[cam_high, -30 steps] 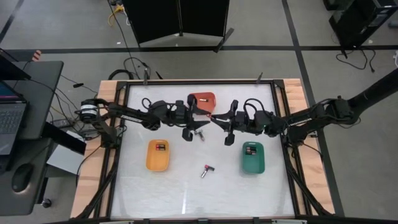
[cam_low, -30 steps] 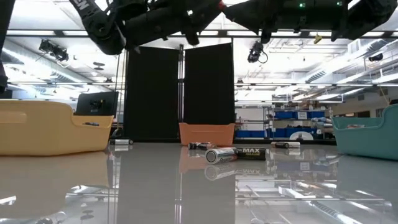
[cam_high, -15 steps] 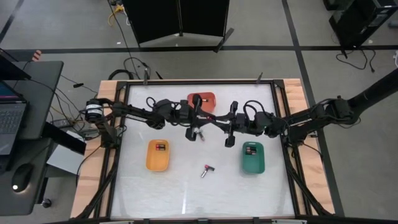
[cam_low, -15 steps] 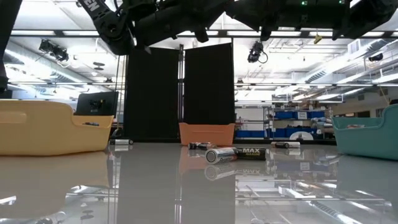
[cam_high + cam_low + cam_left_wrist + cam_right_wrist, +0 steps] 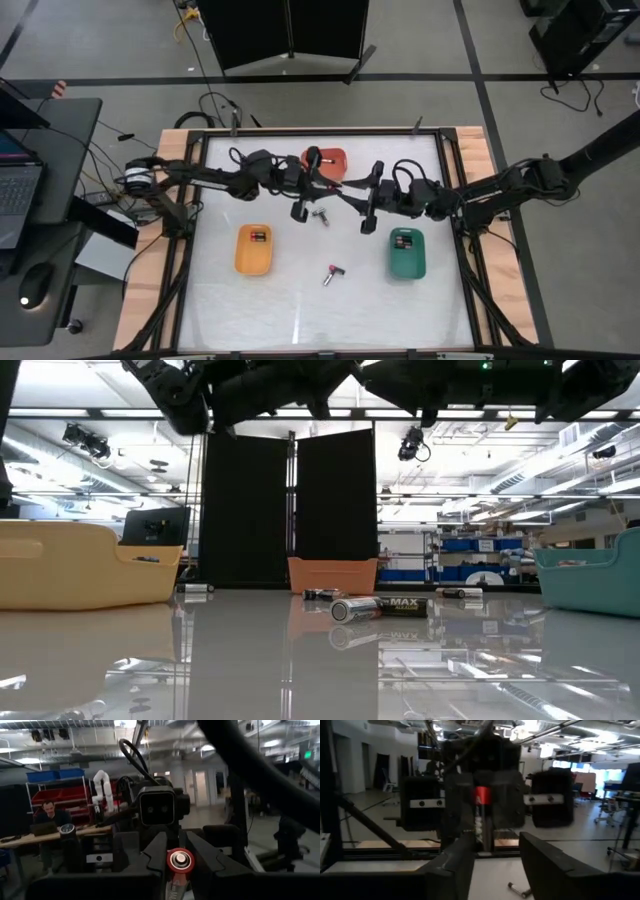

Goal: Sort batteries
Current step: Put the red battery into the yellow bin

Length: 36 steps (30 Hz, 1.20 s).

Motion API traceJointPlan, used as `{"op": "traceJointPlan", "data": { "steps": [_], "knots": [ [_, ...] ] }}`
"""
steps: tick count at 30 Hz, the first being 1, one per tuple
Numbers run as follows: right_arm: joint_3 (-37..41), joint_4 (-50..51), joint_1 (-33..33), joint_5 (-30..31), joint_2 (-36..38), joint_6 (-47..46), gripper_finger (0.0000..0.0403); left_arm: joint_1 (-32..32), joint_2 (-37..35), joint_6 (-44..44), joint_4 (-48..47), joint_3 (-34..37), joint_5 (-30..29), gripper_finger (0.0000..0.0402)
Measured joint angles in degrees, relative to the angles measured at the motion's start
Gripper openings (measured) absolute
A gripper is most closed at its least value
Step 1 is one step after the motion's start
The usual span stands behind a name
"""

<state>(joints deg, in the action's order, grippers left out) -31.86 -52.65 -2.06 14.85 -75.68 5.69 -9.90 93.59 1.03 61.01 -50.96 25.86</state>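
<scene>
My left gripper (image 5: 320, 188) is raised over the table's middle, by the orange tray (image 5: 333, 160), and is shut on a battery (image 5: 179, 861) with a red top end. The battery also shows in the right wrist view (image 5: 482, 797). My right gripper (image 5: 350, 196) faces it closely, open, fingers (image 5: 545, 862) apart; I cannot tell if they flank the battery. Two loose batteries lie on the table below the grippers. Two more lie nearer the front and show in the low view (image 5: 385, 606). The yellow tray (image 5: 253, 250) and green tray (image 5: 407, 253) each hold batteries. My left gripper pinches the battery's body just under its red top end (image 5: 176, 879) between its two fingers. The fingers come level from the table's left. The battery stands upright, red end up, lifted well clear of the table.
More small batteries lie far back on the table in the low view (image 5: 318, 595) (image 5: 462, 593). The orange tray (image 5: 333, 573) stands at the far middle, the yellow tray (image 5: 80, 565) left, the green tray (image 5: 590, 580) right. A person sits at a desk beyond the table (image 5: 47, 815).
My left gripper has barely moved and still covers part of the orange tray, now shut on the battery. My right gripper has stayed nearly where it was, open.
</scene>
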Motion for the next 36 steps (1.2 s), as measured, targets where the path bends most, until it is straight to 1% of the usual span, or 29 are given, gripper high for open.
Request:
{"op": "traceJointPlan", "data": {
  "steps": [3, 6, 13, 16, 19, 21, 23, 29, 34, 36],
  "knots": [
    [-0.01, 1.46, 0.43, 0.86, 0.04, 0.06, 0.0184, -0.34, -4.22, 3.34, -8.89, 0.09, 0.41, 0.0053],
    [0.00, 4.01, 1.24, 2.47, 0.04, -0.02, 0.0188, -0.06, -9.05, 6.32, -18.05, 0.09, 0.89, 0.0053],
    [0.02, 7.55, 3.25, 2.88, 0.04, -0.11, 0.0176, 1.12, -20.16, 8.90, -39.91, 0.07, -1.78, 0.0053],
    [0.00, 10.26, 4.04, 2.84, 0.04, -0.13, 0.0169, 1.91, -24.46, 8.48, -51.86, 0.07, -2.27, 0.0053],
    [0.00, 12.79, 4.94, 2.62, 0.04, -0.15, 0.0163, 3.18, -27.73, 4.88, -64.32, 0.07, -5.35, 0.0053],
    [0.03, 13.84, 5.56, 2.57, 0.02, -0.17, 0.0161, 4.84, -29.07, 1.94, -72.00, 0.07, -8.82, 0.0053],
    [0.04, 13.69, 6.41, 2.47, 0.00, -0.17, 0.0158, 6.96, -29.34, -1.58, -78.30, 0.07, -13.54, 0.0053],
    [0.04, 13.86, 8.72, 2.03, 0.00, 0.16, 0.0157, 13.11, -28.38, -14.18, -95.02, 0.08, -22.26, 0.0053],
    [0.04, 15.42, 9.98, 1.33, 0.00, 1.58, 0.0158, 18.27, -27.44, -24.25, -103.76, 1.09, -26.87, 0.0053],
    [0.04, 16.29, 10.38, 0.87, 0.00, 1.91, 0.0157, 20.07, -25.99, -26.76, -103.90, 1.70, -28.40, 0.0053]
  ]
}}
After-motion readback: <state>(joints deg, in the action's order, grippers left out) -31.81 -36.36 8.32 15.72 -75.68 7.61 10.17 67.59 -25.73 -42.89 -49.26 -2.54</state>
